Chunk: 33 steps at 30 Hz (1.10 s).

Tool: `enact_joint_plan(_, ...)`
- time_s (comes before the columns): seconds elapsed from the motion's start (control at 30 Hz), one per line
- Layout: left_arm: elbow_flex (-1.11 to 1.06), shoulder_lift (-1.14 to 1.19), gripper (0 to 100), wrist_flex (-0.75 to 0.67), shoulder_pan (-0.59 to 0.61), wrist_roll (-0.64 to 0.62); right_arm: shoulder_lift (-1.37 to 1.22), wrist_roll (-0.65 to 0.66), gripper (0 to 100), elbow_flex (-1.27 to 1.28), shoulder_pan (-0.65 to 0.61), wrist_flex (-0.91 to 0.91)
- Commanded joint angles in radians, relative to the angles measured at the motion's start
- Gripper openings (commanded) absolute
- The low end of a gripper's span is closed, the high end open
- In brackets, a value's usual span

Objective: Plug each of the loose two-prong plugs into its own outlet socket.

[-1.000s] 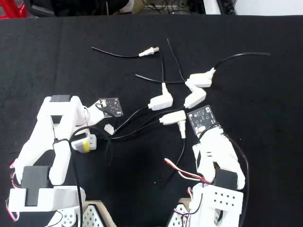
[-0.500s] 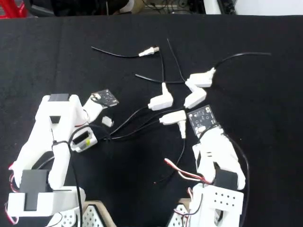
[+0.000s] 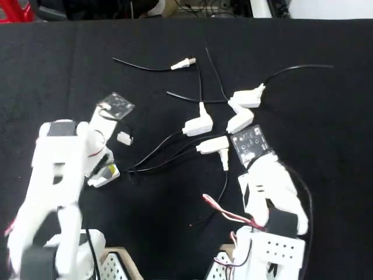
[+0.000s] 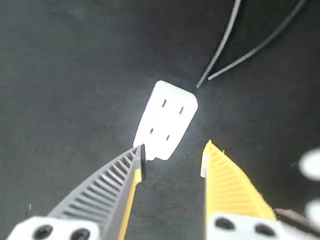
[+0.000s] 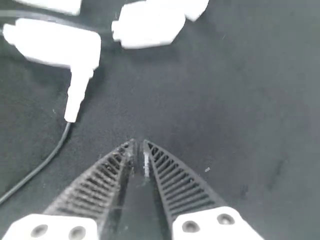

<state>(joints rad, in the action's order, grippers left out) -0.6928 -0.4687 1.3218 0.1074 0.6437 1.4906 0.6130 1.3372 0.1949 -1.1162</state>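
Observation:
A small white socket block (image 4: 167,122) with four slots lies on the black cloth just ahead of my open left gripper (image 4: 173,148), below the grey fingertip (image 4: 139,152). Two black cable ends stop beside it. From above, a small white block (image 3: 124,138) sits by the left arm (image 3: 61,157). Several white two-prong plugs lie mid-table, among them an L-shaped plug (image 3: 213,144) and a plug (image 3: 198,123) beyond it. My right gripper (image 5: 138,146) is shut on nothing, a little short of the L-shaped plug (image 5: 52,42) and another plug (image 5: 147,22).
Loose black cables (image 3: 169,150) run from the plugs toward the left arm. A slim white connector (image 3: 185,63) lies at the far side. A red wire (image 3: 217,210) hangs off the right arm (image 3: 271,189). The black cloth (image 3: 326,146) is bare on the right.
The left arm has risen, and the small white block beside it has shifted toward the far left. The right arm has barely moved.

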Motion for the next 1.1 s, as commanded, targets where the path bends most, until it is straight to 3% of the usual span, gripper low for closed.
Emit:
enact_joint_plan(0.0, -0.081, -0.305, 20, 0.002, 0.005, -0.133, -0.059, -0.031, 1.6, -0.232, -0.043, -0.081)
enact_joint_plan(0.17, -0.197, -0.585, 20, -0.012, 0.039, -0.301, -0.337, -0.038, 1.6, -0.461, -0.072, -0.083)
enact_joint_plan(0.37, -0.427, -0.870, 20, -0.187, 0.249, -0.439, -0.820, -0.083, 1.6, -0.785, -0.091, 0.046)
enact_joint_plan(0.47, -0.567, -0.984, 20, -0.245, 0.297, -0.474, -1.076, -0.097, 1.5, -0.958, -0.100, 0.133)
enact_joint_plan(0.8, -0.792, -1.336, 20, -0.193, 0.305, -0.474, -1.819, -0.094, 1.3, -1.497, -0.161, 0.612)
enact_joint_plan(1.07, -0.825, -1.343, 20, -0.138, 0.306, -0.396, -2.385, -0.103, 1.4, -2.143, -0.242, 0.597)
